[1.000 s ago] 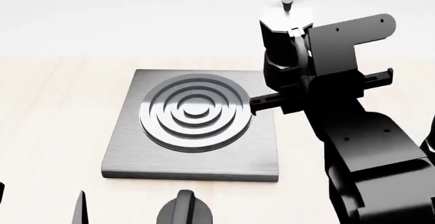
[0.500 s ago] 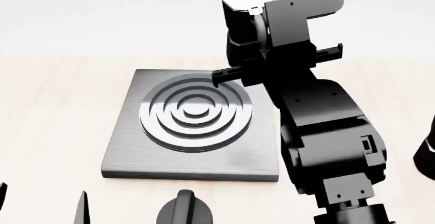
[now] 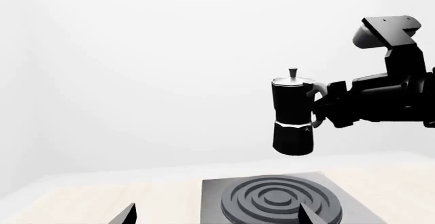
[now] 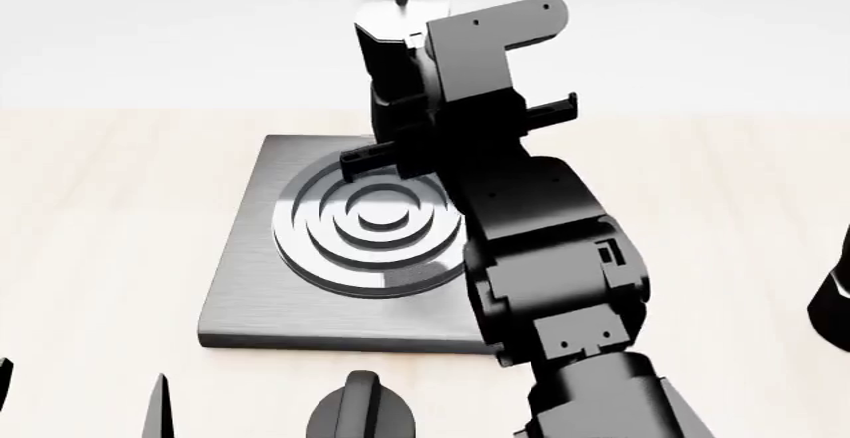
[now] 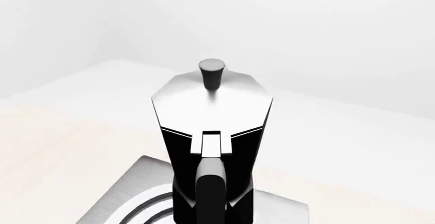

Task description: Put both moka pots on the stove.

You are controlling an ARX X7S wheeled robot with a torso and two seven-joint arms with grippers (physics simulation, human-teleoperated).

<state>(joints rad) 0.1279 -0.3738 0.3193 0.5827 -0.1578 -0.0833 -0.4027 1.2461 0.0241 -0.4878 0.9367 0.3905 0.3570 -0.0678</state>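
At the left of the head view, on the pale wooden table (image 4: 106,259), two dark tips (image 4: 157,408) at the lower edge are probably the left pincer's fingers. The left wrist view shows the same two tips spread well apart with nothing between them, so that pincer is released and idle.

Next comes the flat square slab of brushed dark-grey metal, the stove (image 4: 246,304), with its round burner of raised concentric rings (image 4: 378,221). A squat black round dial knob (image 4: 361,410) sits on the table just in front of it.

Over the last second the tall black faceted moka pot with silver lid and small knob (image 4: 392,35) has travelled leftward from beyond the stove's far right corner to a spot above the burner. In the left wrist view it hangs upright, well clear of the rings. My judgement: the carry is about finished, and lowering comes next.

The right pincer (image 4: 459,134) is clenched on the pot's curved black handle (image 5: 212,193); its fingers are mostly hidden behind the arm.

At the far right edge, a dark shape (image 4: 833,304) may be the second pot; I cannot tell.
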